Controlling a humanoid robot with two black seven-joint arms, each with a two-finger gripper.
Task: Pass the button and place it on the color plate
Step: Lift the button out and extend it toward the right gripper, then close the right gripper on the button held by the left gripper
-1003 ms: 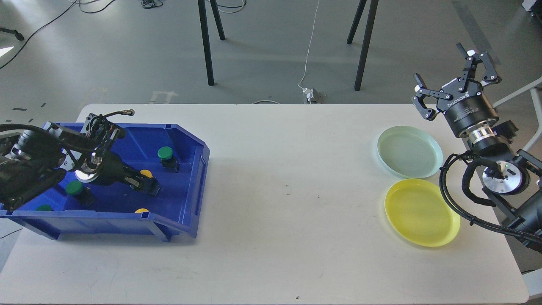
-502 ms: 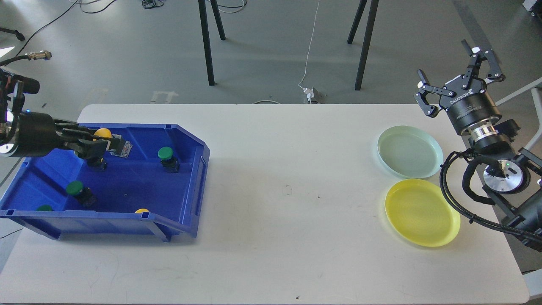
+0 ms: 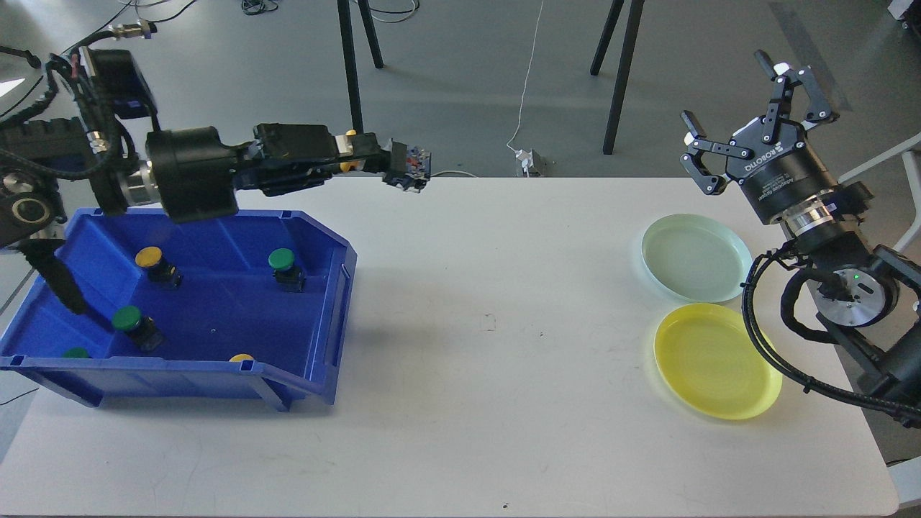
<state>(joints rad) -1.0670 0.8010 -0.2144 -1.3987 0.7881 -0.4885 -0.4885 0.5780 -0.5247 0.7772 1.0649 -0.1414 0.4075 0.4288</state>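
My left gripper (image 3: 380,160) is stretched out to the right, high over the table's far edge. It is shut on a yellow button (image 3: 407,164); the button's black base sticks out past the fingertips and a bit of yellow cap shows between the fingers. My right gripper (image 3: 745,93) is open and empty, raised behind the pale green plate (image 3: 696,257). The yellow plate (image 3: 717,360) lies just in front of the green one at the table's right. Both plates are bare.
A blue bin (image 3: 327,316) stands at the table's left. It holds a yellow button (image 3: 151,257), green buttons (image 3: 280,259) (image 3: 127,318) (image 3: 74,352) and another yellow one (image 3: 241,357) at its front wall. Stand legs (image 3: 350,72) rise behind the table.
My left gripper closed on a yellow button in the bin, lifted it out and swung far to the right. My right gripper shifted slightly left and stayed open.
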